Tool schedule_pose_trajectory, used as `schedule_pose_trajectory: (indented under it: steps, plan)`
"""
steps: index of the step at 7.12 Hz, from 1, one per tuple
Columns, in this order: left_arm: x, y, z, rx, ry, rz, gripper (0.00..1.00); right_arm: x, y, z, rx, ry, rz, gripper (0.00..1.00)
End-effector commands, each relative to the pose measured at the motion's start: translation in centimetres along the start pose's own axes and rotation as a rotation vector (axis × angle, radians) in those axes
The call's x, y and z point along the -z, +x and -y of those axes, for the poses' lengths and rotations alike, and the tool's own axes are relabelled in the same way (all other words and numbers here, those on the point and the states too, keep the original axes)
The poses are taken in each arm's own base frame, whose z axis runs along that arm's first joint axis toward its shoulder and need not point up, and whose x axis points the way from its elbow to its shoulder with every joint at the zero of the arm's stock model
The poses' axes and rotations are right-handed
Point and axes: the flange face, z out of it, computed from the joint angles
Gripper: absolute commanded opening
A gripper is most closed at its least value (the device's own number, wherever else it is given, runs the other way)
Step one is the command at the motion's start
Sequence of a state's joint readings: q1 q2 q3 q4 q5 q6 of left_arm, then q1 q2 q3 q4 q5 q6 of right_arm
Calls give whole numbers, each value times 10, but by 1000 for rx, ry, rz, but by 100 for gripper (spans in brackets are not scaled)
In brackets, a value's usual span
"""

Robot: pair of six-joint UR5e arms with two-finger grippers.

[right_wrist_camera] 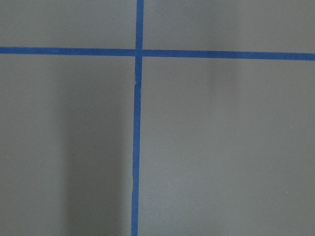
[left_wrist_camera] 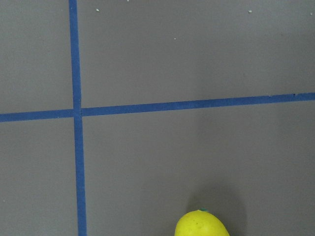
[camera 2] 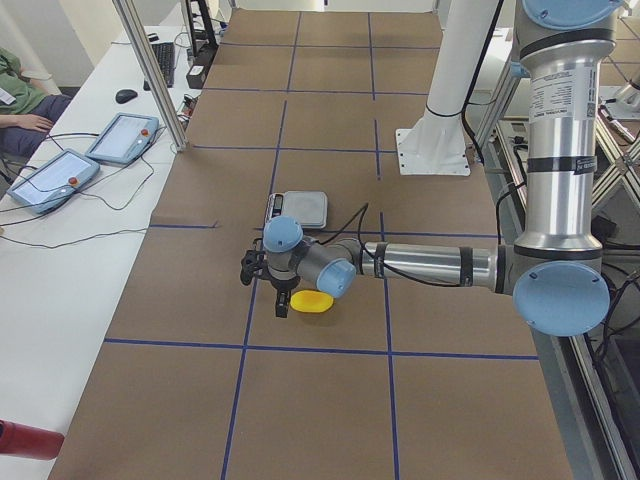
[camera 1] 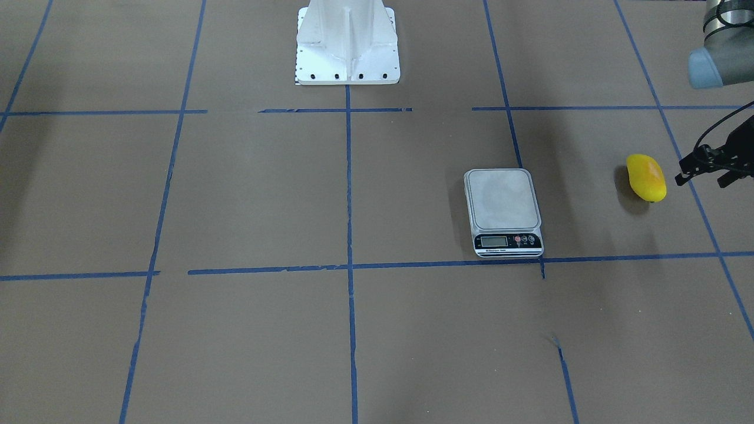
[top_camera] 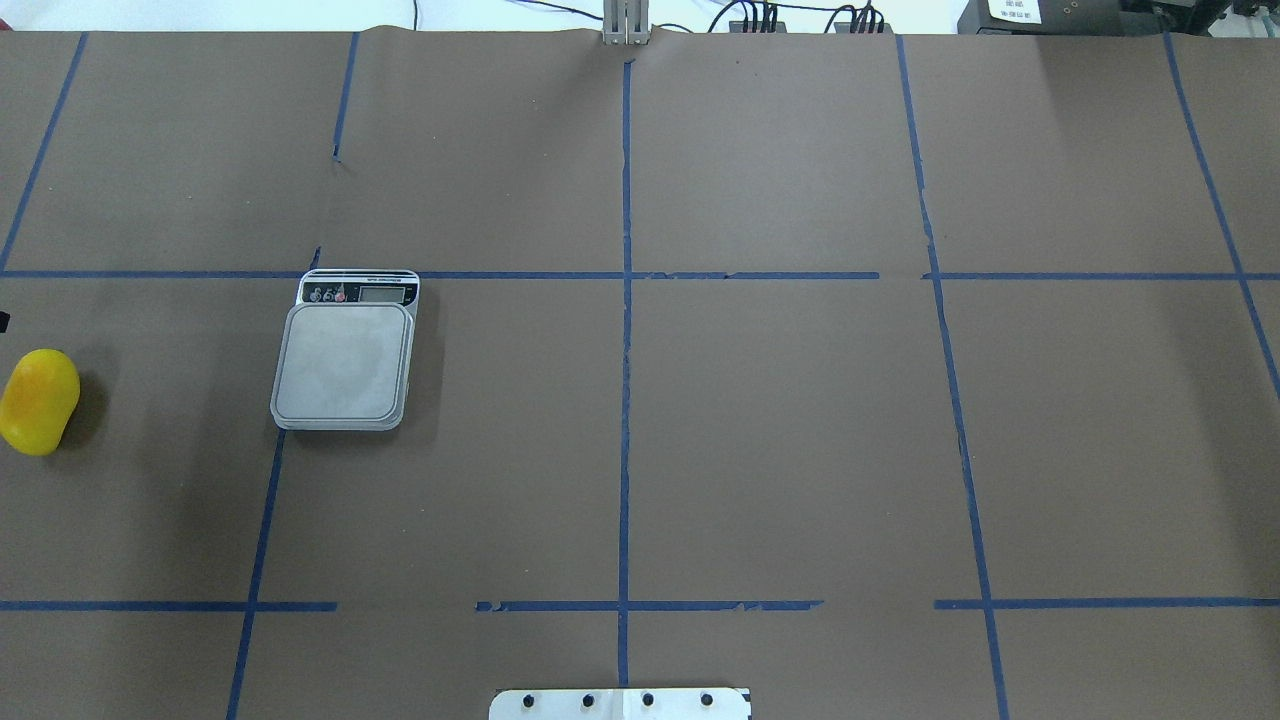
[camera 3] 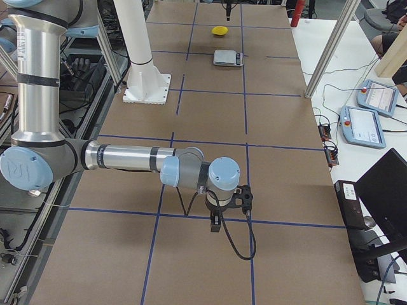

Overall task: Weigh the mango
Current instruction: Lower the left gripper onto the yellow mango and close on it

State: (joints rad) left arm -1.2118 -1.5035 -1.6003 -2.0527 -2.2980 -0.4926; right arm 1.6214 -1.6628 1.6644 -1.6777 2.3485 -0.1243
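The mango [camera 1: 646, 177] lies on its side on the brown table [camera 1: 235, 194], at the right of the front-facing view. It rests on the paper, not on the scale [camera 1: 503, 206], which sits well apart from it, right of centre, with its display toward the bottom of the frame. The left gripper [camera 1: 703, 178] hangs at the right edge of that frame, just beside the mango. Its 2 fingers are spread wide and grip nothing, and the fruit lies to their left, not between them. In the overhead view the mango shows at the far left edge and the scale to its right. The left wrist view catches only the mango's rounded yellow end at the bottom edge, right of centre, below 2 crossing blue tape lines [left_wrist_camera: 75, 112]. The right gripper [camera 3: 230, 210] shows only in the right side view, at lower centre above a tape line and far from the mango at the top of that frame. Its jaws are wide apart.
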Motion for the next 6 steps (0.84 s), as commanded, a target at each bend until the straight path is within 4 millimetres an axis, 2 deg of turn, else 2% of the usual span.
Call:
schedule_pose_trajectory:
  steps: [1, 3, 6]
  plan:
    - [-23, 8, -14, 17, -47, 2, 100, -1, 0, -1, -1, -1, 0, 100]
    - [-39, 23, -21, 25, -87, -5, 100, 0, 0, 0, 0, 0, 0, 100]
    - [-63, 27, -30, 13, -140, 1, 100, 0, 0, 0, 1, 1, 0, 100]
